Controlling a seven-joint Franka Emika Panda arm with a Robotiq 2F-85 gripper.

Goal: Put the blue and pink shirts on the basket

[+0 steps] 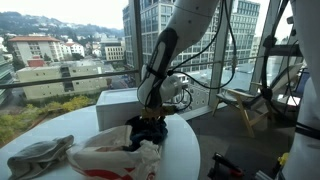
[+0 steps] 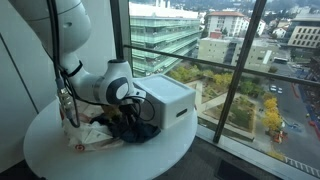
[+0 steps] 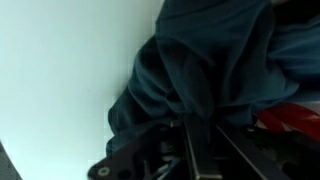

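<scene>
Nearest, in the wrist view, the hand (image 3: 197,135) is pressed together, pinching a fold of the blue shirt (image 3: 210,60) that bunches up toward 12 o'clock. In an exterior view the shirt lies heaped on a white bag (image 1: 105,155) with red print on the round worktop (image 1: 40,128). A grey cloth (image 1: 40,155) sits at 9 o'clock. Just behind the heap, at 11 o'clock, stands the white basket (image 1: 118,100).

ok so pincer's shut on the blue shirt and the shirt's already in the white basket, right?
Half right. The pincer is shut on the blue shirt, but the shirt lies on the table beside the white basket, not in it; an exterior view shows this.
</scene>
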